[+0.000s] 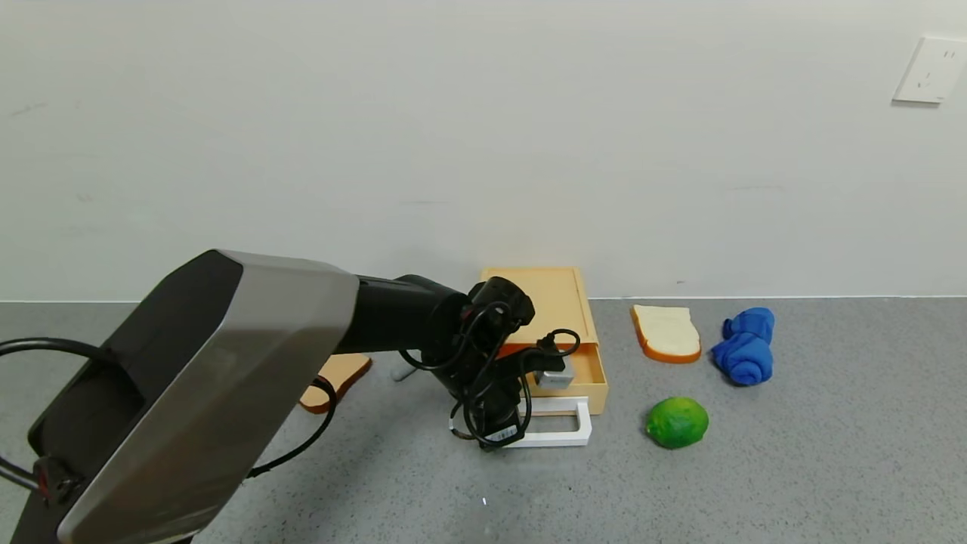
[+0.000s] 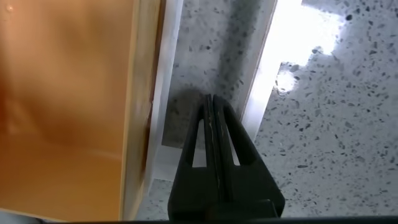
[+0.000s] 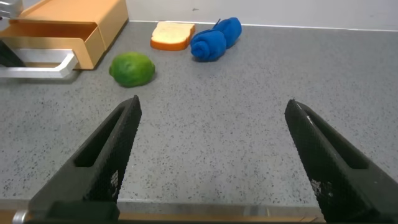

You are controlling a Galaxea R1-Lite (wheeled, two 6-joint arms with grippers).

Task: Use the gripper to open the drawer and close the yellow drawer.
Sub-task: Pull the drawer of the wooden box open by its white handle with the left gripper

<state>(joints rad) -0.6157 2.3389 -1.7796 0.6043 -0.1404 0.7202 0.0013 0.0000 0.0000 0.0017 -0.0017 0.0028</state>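
Observation:
The pale yellow-tan drawer (image 1: 551,302) stands against the wall, its tray (image 1: 597,378) slid out a little towards me. Its white loop handle (image 1: 563,434) sticks out in front, above the table. My left gripper (image 1: 495,438) points down at the handle's left end. In the left wrist view the gripper (image 2: 210,102) is shut and empty, its tips inside the loop between the handle's outer bar (image 2: 261,81) and the drawer front (image 2: 140,93). My right gripper (image 3: 213,102) is open and empty over bare table, out of the head view, far from the drawer (image 3: 81,18).
A green lime (image 1: 678,422) lies right of the handle. A bread slice (image 1: 665,332) lies behind the lime, and a blue cloth (image 1: 744,345) farther right. Another bread slice (image 1: 340,374) lies left of the drawer, half hidden by my left arm. The wall runs behind the drawer.

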